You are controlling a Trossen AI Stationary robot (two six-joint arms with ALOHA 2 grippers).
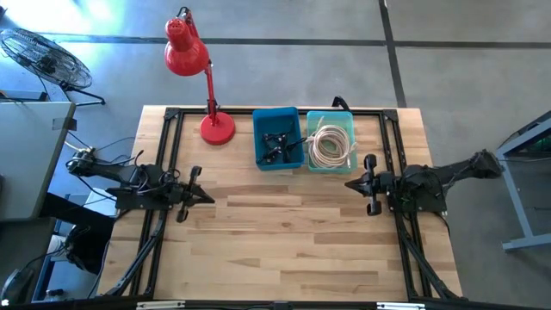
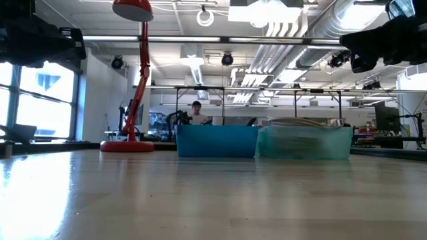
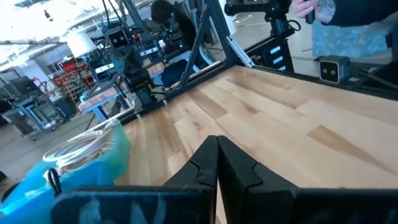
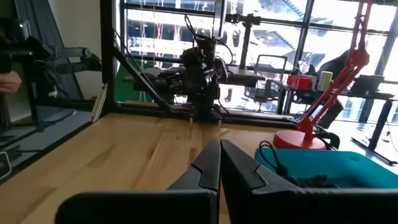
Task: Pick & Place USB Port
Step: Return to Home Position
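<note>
On the far half of a wooden table [image 1: 284, 237], two bins side by side and touching: a blue bin [image 1: 256, 138] on the left, a green bin [image 1: 352, 138] on the right. In the blue one, a black USB cable [image 1: 277, 146], bunched into a loose tangle spread left to right across the bin floor, plug ends too small to tell. In the green one, a pale brown HDMI cable [image 1: 330, 145] wound into a flat round coil, no long axis, ends not discernible. Just left of the blue bin, a red desk lamp [image 1: 217, 127], stem leaning away over the far edge. Off the table at far left, a floor fan [image 1: 47, 56]. Left gripper [image 1: 209, 198] parked near the left edge, right gripper [image 1: 349, 183] near the right edge, tips facing each other across bare wood, nothing between them; both with fingers pressed together and holding nothing. Beyond the bins in the low view, a person [image 2: 197, 110] seated in the room.
</note>
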